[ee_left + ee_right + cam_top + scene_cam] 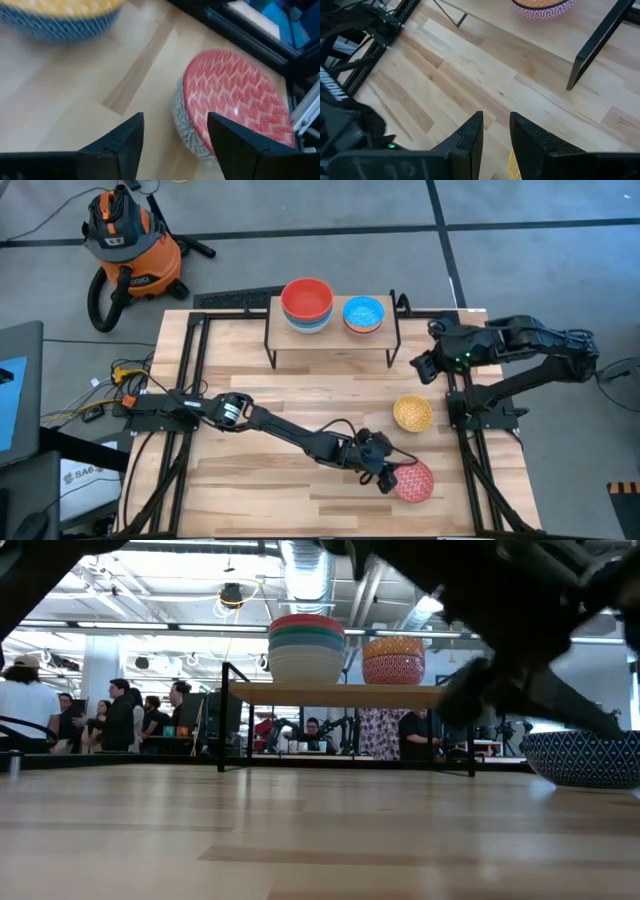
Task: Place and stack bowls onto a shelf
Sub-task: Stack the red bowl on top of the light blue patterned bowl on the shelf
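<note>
Now the left gripper (385, 473) is set w/ fingers apart, nothing held, one finger each side of the near rim of the pink-red bowl (413, 480) on the table (250, 500), prob. lined up for a rim pinch. Bowl interior is scale-patterned, outside grey-white. Right gripper (420, 367), empty, fingers slightly apart, is parked beside the shelf (335, 333).

table (250, 480): shelf (335, 332), yellow bowl (412, 413), pink-red bowl (414, 481); shelf: two bowl stacks
</note>
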Robot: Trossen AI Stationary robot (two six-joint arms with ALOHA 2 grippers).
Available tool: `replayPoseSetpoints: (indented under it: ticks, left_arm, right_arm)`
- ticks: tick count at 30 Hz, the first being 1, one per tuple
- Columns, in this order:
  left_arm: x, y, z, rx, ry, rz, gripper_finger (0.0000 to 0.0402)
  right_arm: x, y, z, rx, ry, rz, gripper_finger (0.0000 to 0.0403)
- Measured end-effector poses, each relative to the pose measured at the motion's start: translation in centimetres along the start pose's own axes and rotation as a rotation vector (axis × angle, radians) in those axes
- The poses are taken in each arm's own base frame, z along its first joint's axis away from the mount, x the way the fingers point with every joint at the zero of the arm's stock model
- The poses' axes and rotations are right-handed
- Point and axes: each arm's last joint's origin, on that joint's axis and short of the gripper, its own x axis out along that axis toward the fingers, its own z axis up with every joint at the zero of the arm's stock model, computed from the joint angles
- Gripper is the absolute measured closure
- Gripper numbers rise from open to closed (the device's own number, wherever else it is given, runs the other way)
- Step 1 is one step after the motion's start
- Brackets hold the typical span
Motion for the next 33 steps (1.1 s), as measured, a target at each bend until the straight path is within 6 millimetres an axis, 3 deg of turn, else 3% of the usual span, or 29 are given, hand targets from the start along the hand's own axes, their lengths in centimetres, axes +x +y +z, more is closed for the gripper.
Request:
replayPoseSetpoints:
  ticks: [18,24,33]
  left_arm:
    - [0.5,0.5,-1.2,-0.005,0.080,-0.007,0.0200]
    - [0.7,0.6,-0.7,-0.073,0.084,-0.026,0.0226]
    - [1.1,2.4,-0.2,-0.110,0.149,0.027,0.0262]
  right_arm:
    - [0.1,0.1,-0.1,-0.019,0.009,-0.003,0.0282]
    - [0.1,0.1,-0.1,-0.020,0.010,-0.004,0.0282]
    - [0.1,0.1,-0.2,-0.020,0.012,-0.003,0.0282]
